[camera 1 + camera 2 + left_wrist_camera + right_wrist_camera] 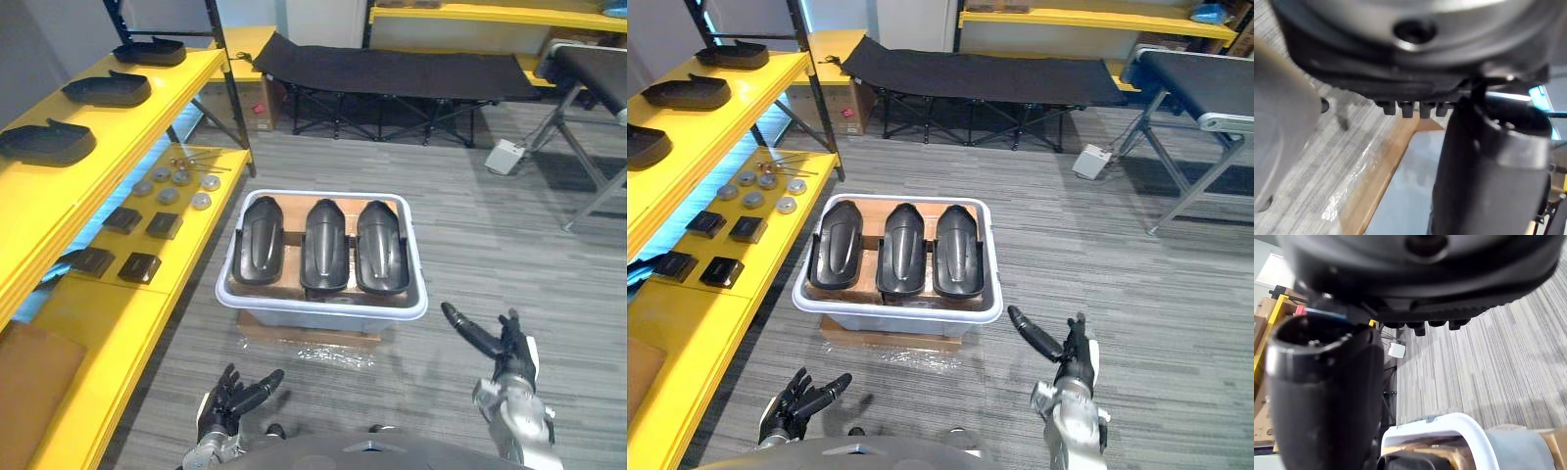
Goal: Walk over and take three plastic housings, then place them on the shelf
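- Plainly, in the left eye view, three glossy black plastic housings (324,245) are being held side by side, hollow sides up, in a white bin (323,307). Open grey floor (480,245) is being left to its right, while a yellow shelf (186,235) is crowding its left edge.
- In the right eye view, the left hand (798,401) is being kept loose and empty, and the right hand (1076,364) is being stretched flat, also empty. Both are apart from the bin.
- In the left wrist view, the bin's pale wall and a cardboard base (1383,171) are being shown past the fingertips (1406,110).
- In the right wrist view, the bin's rounded rim is being shown, untouched.
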Controlling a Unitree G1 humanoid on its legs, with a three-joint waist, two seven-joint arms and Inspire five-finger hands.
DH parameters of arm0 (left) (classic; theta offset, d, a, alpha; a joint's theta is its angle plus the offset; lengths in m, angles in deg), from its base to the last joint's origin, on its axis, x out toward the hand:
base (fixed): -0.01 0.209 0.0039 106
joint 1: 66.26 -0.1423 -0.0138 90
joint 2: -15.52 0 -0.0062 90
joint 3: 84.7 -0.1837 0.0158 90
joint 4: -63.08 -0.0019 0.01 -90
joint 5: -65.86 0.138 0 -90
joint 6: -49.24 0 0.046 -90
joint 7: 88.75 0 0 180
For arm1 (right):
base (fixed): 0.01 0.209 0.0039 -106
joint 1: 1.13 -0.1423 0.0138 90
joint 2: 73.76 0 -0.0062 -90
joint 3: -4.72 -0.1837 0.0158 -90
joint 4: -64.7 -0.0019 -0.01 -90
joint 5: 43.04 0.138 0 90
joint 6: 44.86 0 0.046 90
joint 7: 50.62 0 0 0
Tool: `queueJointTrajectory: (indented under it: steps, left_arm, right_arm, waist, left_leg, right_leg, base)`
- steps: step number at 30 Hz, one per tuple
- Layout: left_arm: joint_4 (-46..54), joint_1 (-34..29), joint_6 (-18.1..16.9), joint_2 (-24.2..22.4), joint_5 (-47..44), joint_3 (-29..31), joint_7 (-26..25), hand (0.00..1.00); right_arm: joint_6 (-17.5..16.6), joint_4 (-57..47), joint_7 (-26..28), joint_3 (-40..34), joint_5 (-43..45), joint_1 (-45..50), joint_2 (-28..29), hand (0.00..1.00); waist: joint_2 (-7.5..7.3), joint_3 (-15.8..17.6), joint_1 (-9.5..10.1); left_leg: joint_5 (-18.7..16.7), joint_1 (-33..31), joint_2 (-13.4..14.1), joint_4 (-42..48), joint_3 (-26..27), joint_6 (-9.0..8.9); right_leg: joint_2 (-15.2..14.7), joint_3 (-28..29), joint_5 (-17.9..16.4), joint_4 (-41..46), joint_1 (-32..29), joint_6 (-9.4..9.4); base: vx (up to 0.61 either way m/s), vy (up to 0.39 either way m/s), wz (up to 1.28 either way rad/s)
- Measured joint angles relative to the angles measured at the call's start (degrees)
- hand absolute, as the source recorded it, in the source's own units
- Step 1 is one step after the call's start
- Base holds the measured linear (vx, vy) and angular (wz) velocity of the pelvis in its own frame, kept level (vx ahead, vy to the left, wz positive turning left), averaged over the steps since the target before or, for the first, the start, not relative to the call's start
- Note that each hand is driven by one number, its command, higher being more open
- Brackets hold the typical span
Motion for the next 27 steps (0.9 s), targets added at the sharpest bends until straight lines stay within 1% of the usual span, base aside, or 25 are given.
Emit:
queueJointTrajectory:
  steps: [1, 2, 3, 5, 6, 7, 8, 9, 10, 11, 13, 15, 17, 19, 22, 24, 27]
  left_arm:
    - [0.71, 0.86, 0.02, 0.56, 0.17, -1.58, 1.35, 1.00]
    - [1.89, 1.63, 0.15, 0.67, 0.11, -2.98, 2.54, 1.00]
    - [2.89, 1.99, 0.27, 0.75, -0.02, -3.70, 3.09, 1.00]
    - [7.90, 4.85, 0.87, 0.89, -1.20, -5.98, 5.21, 1.00]
    - [8.90, 5.82, 1.09, 0.91, -2.05, -6.33, 5.57, 1.00]
    - [10.79, 8.26, 1.32, 0.94, -3.79, -6.81, 6.02, 1.00]
    - [11.32, 9.34, 1.36, 0.94, -4.85, -6.81, 6.19, 1.00]
    - [12.04, 11.14, 1.35, 0.96, -5.54, -6.75, 6.18, 1.00]
    - [12.33, 11.80, 1.34, 1.01, -6.03, -6.66, 6.15, 1.00]
    - [12.79, 12.74, 1.34, 1.32, -7.30, -6.64, 6.09, 1.00]
    - [13.56, 12.83, 1.34, 1.82, -7.43, -6.68, 5.97, 1.00]
    - [14.22, 12.81, 1.34, 2.41, -7.32, -6.77, 5.71, 1.00]
    - [15.02, 12.73, 1.34, 2.92, -7.33, -6.77, 5.21, 1.00]
    - [15.92, 12.58, 1.34, 3.54, -7.33, -6.80, 4.90, 1.00]
    - [16.34, 14.06, 1.20, 3.73, -7.35, -7.91, 4.02, 1.00]
    - [16.32, 15.63, 1.11, 3.64, -7.35, -8.83, 3.58, 1.00]
    - [16.29, 16.11, 0.86, 3.65, -6.72, -10.18, 2.98, 1.00]
  right_arm:
    - [0.80, 4.34, -0.79, -0.74, -0.20, -4.03, -1.61, 1.00]
    - [1.64, 8.43, -1.45, -1.08, -0.53, -8.17, -3.23, 1.00]
    - [1.78, 10.22, -1.66, -1.31, -0.53, -10.11, -3.92, 1.00]
    - [2.36, 16.32, -3.00, -1.93, -0.59, -18.15, -7.04, 1.00]
    - [2.64, 17.53, -3.27, -1.93, -0.58, -20.23, -7.76, 1.00]
    - [2.97, 19.85, -3.60, -1.87, -0.57, -25.21, -9.62, 1.00]
    - [3.08, 20.53, -3.61, -1.85, -0.57, -26.89, -10.32, 1.00]
    - [3.77, 21.85, -3.49, -1.77, -0.52, -29.65, -11.84, 1.00]
    - [4.40, 22.35, -3.23, -1.74, -0.53, -30.95, -12.52, 1.00]
    - [5.11, 23.72, -3.10, -1.30, -0.64, -33.70, -13.74, 1.00]
    - [5.49, 24.16, -3.03, -0.54, -1.08, -36.27, -15.14, 1.00]
    - [6.78, 24.33, -2.11, 0.66, -1.60, -38.48, -17.36, 1.00]
    - [7.09, 25.26, -1.22, 2.22, -1.70, -39.88, -18.89, 1.00]
    - [8.11, 27.19, -0.53, 3.23, -1.80, -42.67, -19.76, 1.00]
    - [9.62, 31.15, 0.73, 5.71, -1.80, -47.72, -22.10, 1.00]
    - [10.86, 35.50, 1.57, 7.43, -2.27, -51.45, -24.47, 1.00]
    - [12.00, 40.97, 1.84, 8.44, -3.90, -56.58, -25.69, 1.00]
  waist:
    - [0.38, 0.25, 0.22]
    - [0.26, 0.72, 0.76]
    - [0.43, 0.92, 0.87]
    - [0.95, 3.88, 1.63]
    - [1.10, 4.63, 1.76]
    - [1.88, 6.90, 2.24]
    - [2.00, 7.91, 2.51]
    - [2.15, 9.38, 3.03]
    - [2.13, 10.17, 3.20]
    - [2.07, 11.82, 3.44]
    - [2.25, 13.45, 3.71]
    - [2.45, 15.64, 4.21]
    - [2.54, 16.17, 4.56]
    - [2.72, 16.62, 4.68]
    - [3.63, 17.80, 5.19]
    - [4.36, 18.45, 6.27]
    - [4.89, 18.79, 6.60]
  left_leg:
    - [0.24, -0.29, -0.40, 0.04, -0.73, 0.13]
    - [0.39, -1.03, -0.42, 0.27, -1.17, 0.28]
    - [0.45, -1.66, -0.47, 0.58, -1.52, 0.37]
    - [0.19, -5.07, -0.86, 3.55, -3.02, 0.76]
    - [0.09, -6.28, -0.89, 4.60, -3.37, 0.87]
    - [-0.52, -8.86, -0.86, 7.31, -4.09, 1.12]
    - [-0.82, -9.70, -0.83, 8.39, -4.31, 1.17]
    - [-1.32, -11.35, -0.68, 10.33, -4.60, 1.34]
    - [-1.58, -12.00, -0.64, 11.24, -4.79, 1.43]
    - [-2.37, -12.98, -0.53, 13.08, -5.19, 1.48]
    - [-3.58, -15.03, -0.38, 16.13, -5.61, 1.84]
    - [-5.01, -16.59, -0.34, 19.33, -5.97, 2.13]
    - [-5.62, -18.10, -0.38, 20.93, -6.24, 2.43]
    - [-6.08, -19.43, -0.39, 22.32, -6.44, 2.57]
    - [-6.77, -21.17, -0.38, 24.39, -6.66, 2.98]
    - [-6.90, -22.55, -0.41, 25.29, -6.94, 3.13]
    - [-6.90, -24.17, -0.43, 26.15, -7.34, 3.17]
  right_leg:
    - [-0.24, -0.59, 0.04, 0.01, 0.03, 0.07]
    - [-0.56, -1.04, 0.14, -0.01, -0.24, 0.21]
    - [-0.62, -1.43, 0.23, 0.00, -0.63, 0.33]
    - [-1.02, -2.17, 1.06, 0.12, -1.71, 0.62]
    - [-1.08, -2.46, 1.46, 0.09, -2.23, 0.58]
    - [-1.12, -3.26, 2.20, 0.10, -3.27, 0.53]
    - [-1.11, -3.39, 2.37, 0.11, -3.51, 0.54]
    - [-1.02, -3.50, 2.79, 0.14, -4.14, 0.46]
    - [-0.99, -3.53, 2.98, 0.15, -4.28, 0.41]
    - [-0.93, -3.58, 3.19, 0.25, -4.34, 0.47]
    - [-0.95, -3.56, 3.27, 0.88, -5.20, 0.51]
    - [-1.00, -3.64, 3.41, 1.03, -5.24, 0.68]
    - [-1.04, -3.79, 3.58, 1.10, -5.82, 0.80]
    - [-1.06, -3.90, 3.87, 1.12, -6.46, 0.82]
    - [-1.06, -4.14, 4.23, 1.18, -7.15, 0.95]
    - [-1.03, -4.27, 4.55, 1.21, -8.04, 0.95]
    - [-1.01, -4.71, 4.78, 1.29, -9.11, 0.83]
  base:
    - [-0.04, 0.021, 0.28]
    - [-0.05, 0.018, 0.26]
    - [-0.06, 0.005, 0.24]
    - [-0.06, 0.006, 0.30]
    - [-0.13, 0.032, 0.30]
    - [-0.14, 0.030, 0.20]
    - [-0.17, 0.037, 0.17]
    - [-0.10, 0.026, 0.09]
    - [-0.10, 0.034, 0.09]
    - [-0.08, 0.036, 0.07]
    - [-0.07, 0.046, 0.04]
    - [-0.06, 0.063, 0.03]
    - [-0.04, 0.056, 0.04]
    - [-0.03, 0.052, 0.04]
    - [-0.05, 0.049, 0.02]
    - [-0.04, 0.043, 0.06]
    - [-0.03, 0.026, 0.04]
